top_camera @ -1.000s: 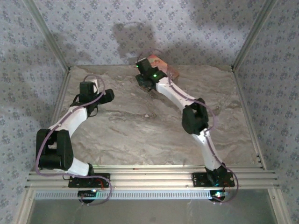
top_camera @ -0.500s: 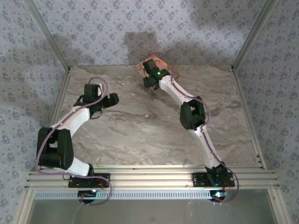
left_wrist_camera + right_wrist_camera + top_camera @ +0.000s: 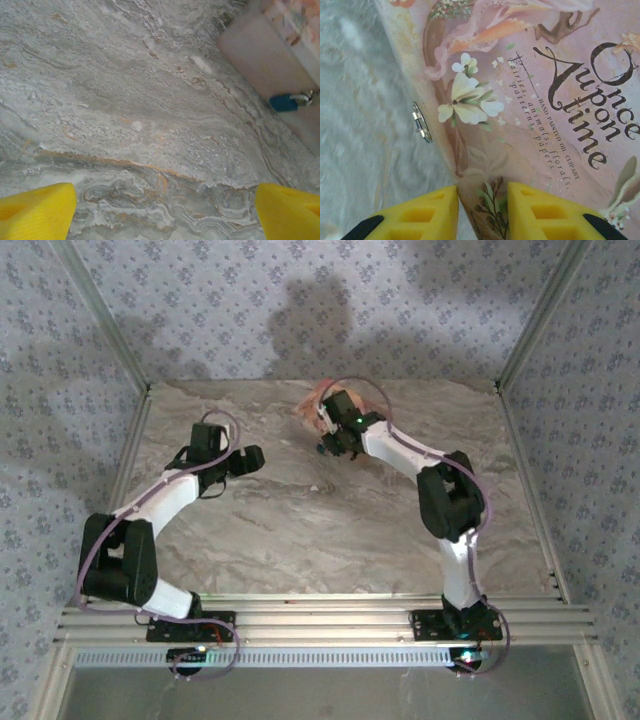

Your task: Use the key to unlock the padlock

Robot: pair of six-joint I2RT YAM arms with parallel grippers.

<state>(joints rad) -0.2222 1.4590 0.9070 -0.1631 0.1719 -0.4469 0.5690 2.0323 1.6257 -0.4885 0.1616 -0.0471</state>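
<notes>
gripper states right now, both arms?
Left gripper: open wide, empty.
Right gripper: partly open, holding the pink box by its edge.

Marble-patterned table point(image 3: 300, 530): at its far middle you see a flat pink illustrated box point(image 3: 545, 100) lying on it, and a blue padlock point(image 3: 283, 102) against the box's side wall.

This looks like a lab test booth. Aluminium rails point(image 3: 320, 612) frame a marbled tabletop point(image 3: 300, 530), with floral-patterned walls point(image 3: 200, 300) around it.
</notes>
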